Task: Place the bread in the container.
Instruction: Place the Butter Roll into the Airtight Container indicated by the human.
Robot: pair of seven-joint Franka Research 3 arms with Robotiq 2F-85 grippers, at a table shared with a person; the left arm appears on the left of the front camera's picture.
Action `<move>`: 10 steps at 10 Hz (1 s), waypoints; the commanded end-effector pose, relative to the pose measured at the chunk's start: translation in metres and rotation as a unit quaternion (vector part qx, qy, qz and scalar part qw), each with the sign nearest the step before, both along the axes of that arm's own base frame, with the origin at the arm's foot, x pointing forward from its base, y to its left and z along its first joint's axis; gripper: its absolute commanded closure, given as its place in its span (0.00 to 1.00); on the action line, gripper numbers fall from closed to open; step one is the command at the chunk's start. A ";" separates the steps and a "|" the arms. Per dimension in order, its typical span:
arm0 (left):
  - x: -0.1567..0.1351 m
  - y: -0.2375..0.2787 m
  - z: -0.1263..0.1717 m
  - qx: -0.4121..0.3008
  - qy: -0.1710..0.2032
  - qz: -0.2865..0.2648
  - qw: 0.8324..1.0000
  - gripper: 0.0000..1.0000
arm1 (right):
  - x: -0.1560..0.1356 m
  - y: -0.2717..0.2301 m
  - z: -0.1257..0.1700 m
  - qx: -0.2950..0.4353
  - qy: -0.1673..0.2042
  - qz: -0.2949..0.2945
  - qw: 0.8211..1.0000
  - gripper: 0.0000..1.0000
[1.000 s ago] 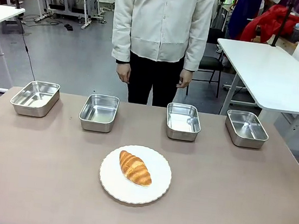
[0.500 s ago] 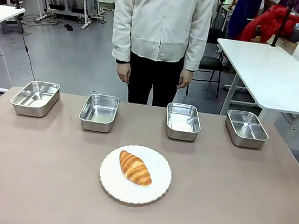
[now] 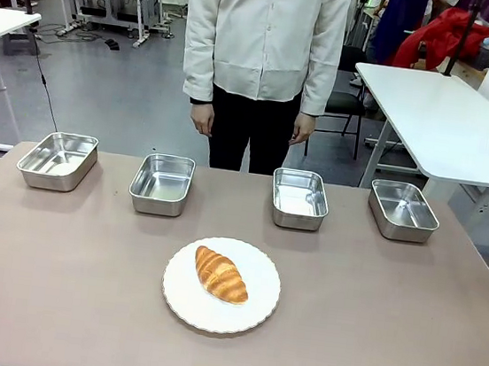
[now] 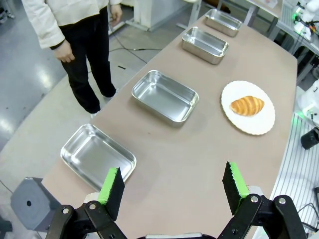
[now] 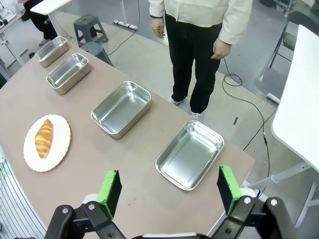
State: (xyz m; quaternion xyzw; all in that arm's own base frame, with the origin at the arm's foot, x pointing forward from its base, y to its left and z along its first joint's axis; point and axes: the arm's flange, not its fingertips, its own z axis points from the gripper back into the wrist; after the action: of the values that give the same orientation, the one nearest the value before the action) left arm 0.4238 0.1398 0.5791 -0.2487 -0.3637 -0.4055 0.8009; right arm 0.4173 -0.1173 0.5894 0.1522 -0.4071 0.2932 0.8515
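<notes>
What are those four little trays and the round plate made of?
The trays look like polished stainless steel: silvery, with mirror-like reflections. The plate seems to be white glazed ceramic, though possibly plastic: smooth, with a faint sheen and a scalloped rim.

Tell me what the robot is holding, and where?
Nothing. The left gripper and the right gripper are both open; the croissant lies on its plate.

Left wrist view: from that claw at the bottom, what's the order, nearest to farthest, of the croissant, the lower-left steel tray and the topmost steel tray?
From the left gripper:
1. lower-left steel tray, just beyond the fingers.
2. croissant, on its plate, mid-table.
3. topmost steel tray, far end.
</notes>
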 end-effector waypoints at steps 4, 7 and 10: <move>-0.001 -0.001 0.001 -0.004 -0.002 -0.003 1.000 0.00 | 0.002 -0.001 -0.001 0.007 -0.006 0.004 1.000 0.00; -0.001 -0.001 0.001 -0.004 -0.002 -0.003 1.000 0.00 | 0.002 -0.001 -0.001 0.007 -0.006 0.004 1.000 0.00; -0.001 -0.001 0.001 -0.004 -0.002 -0.003 1.000 0.00 | 0.002 -0.001 -0.001 0.007 -0.006 0.004 1.000 0.00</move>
State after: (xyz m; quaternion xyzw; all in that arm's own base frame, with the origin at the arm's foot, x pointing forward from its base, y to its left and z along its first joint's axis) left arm 0.4238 0.1398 0.5791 -0.2488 -0.3637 -0.4055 0.8009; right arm 0.4173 -0.1173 0.5893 0.1531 -0.4071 0.2926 0.8516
